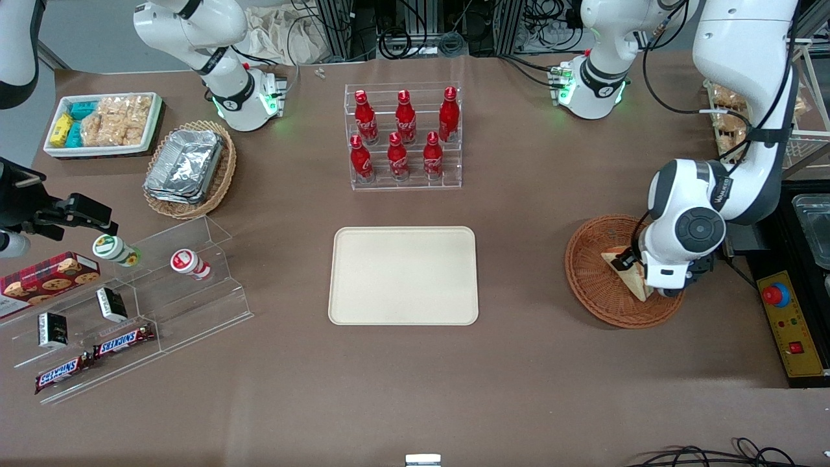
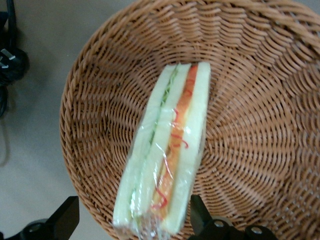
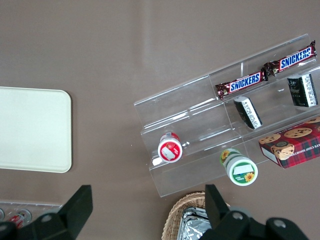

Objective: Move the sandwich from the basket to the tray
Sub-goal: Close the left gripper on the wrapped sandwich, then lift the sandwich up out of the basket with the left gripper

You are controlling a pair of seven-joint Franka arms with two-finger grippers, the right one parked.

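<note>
The sandwich (image 2: 170,145), a plastic-wrapped wedge of white bread with green and orange filling, lies in the reddish-brown woven basket (image 2: 260,125). My left gripper (image 2: 132,220) is open and straddles one end of it. One black finger (image 2: 200,215) is close against the bread, while the other one (image 2: 65,217) stands well clear. In the front view the gripper (image 1: 639,275) hangs low over the basket (image 1: 587,279), partly hiding the sandwich (image 1: 621,269). The cream tray (image 1: 403,275) lies flat at the table's middle with nothing on it.
A clear rack of red bottles (image 1: 403,136) stands farther from the front camera than the tray. Toward the parked arm's end are a clear stepped shelf with snacks (image 1: 130,305), a tan basket of foil containers (image 1: 191,168) and a white snack box (image 1: 104,123). A yellow emergency-stop box (image 1: 788,324) sits beside the basket.
</note>
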